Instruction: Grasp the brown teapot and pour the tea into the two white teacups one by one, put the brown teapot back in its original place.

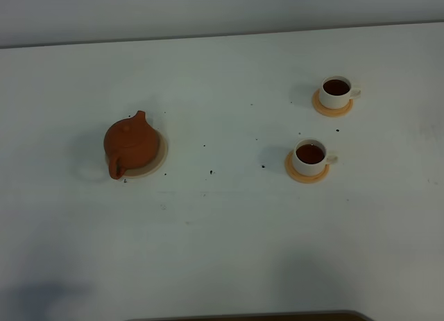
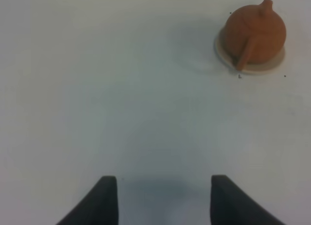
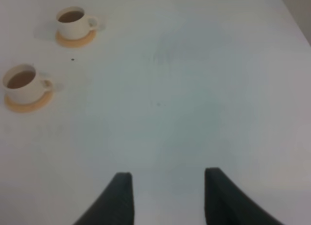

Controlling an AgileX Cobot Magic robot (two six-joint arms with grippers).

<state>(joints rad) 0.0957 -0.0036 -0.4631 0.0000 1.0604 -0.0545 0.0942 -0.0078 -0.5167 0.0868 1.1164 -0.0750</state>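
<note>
With the brown teapot seated on its saucer at left of frame, both teacups filled at right, and left gripper and right gripper fingers apart and empty, spillage is risked only if a cup is bumped.

We see a plain white counter w/ a few small dark specks near its middle. Pale grey wall behind its far edge. Soft, even light, faint shadows at the near edge, plus a dark strip there.
</note>
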